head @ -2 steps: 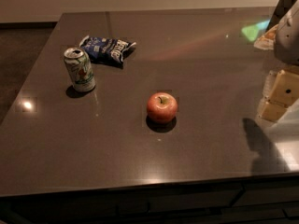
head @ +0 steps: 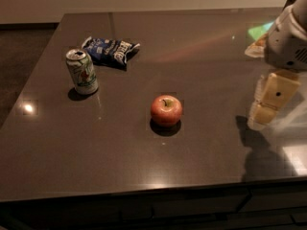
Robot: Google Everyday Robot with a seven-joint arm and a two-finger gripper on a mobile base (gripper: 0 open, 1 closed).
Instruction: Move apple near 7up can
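The apple (head: 166,110), red-orange with a short stem, sits near the middle of the dark table (head: 144,166). The 7up can (head: 82,72), white and green with a silver top, stands upright at the left, well apart from the apple. My gripper (head: 268,104) hangs at the right edge of the view, above the table, far to the right of the apple and touching nothing. Its shadow falls on the table below it.
A dark blue chip bag (head: 111,51) lies behind and to the right of the can. The table's front edge runs along the bottom of the view and its left edge runs just left of the can.
My gripper has shifted slightly to the left, toward the apple. The apple, the can and the bag have not moved.
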